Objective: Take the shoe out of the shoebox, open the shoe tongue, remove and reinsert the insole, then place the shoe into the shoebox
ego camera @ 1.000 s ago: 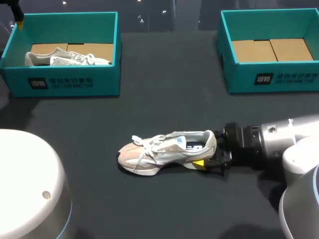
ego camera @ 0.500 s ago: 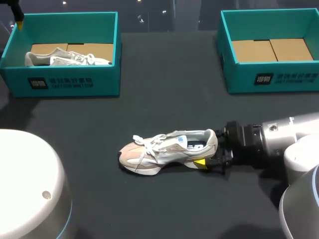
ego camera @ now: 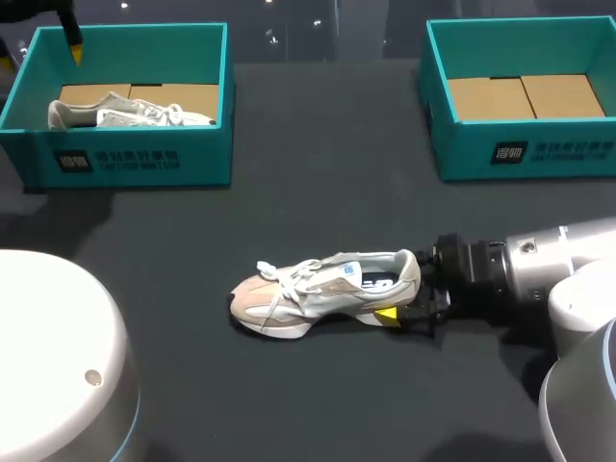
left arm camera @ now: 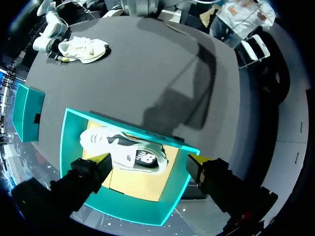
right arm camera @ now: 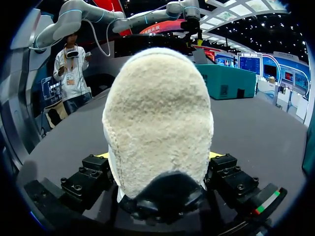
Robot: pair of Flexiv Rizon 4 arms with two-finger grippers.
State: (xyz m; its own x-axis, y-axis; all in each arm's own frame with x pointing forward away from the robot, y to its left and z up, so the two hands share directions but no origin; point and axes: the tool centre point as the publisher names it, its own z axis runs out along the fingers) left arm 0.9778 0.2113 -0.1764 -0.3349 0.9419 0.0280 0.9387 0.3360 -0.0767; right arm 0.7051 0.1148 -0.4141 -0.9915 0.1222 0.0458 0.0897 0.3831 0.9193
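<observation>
A beige and white shoe [ego camera: 322, 292] lies on its sole mid-table, toe pointing left. My right gripper [ego camera: 409, 308] comes in low from the right and is shut on its heel. In the right wrist view the fuzzy heel [right arm camera: 160, 118] fills the gap, with a finger [right arm camera: 93, 169] pressed against each side. A second, similar shoe [ego camera: 125, 111] lies in the left teal shoebox [ego camera: 125, 159]. My left gripper [ego camera: 69, 40] hangs high over that box's far left corner. Looking down from the left wrist, this gripper [left arm camera: 150, 164] stands wide open above the boxed shoe [left arm camera: 125, 152].
A second teal shoebox [ego camera: 520, 154] stands at the back right, with only its cardboard floor showing inside. Dark tabletop [ego camera: 318, 192] stretches between the two boxes and around the shoe.
My left gripper has shifted a little to the right above the left box. The shoe and my right gripper slid very slightly to the right, then stayed still.
</observation>
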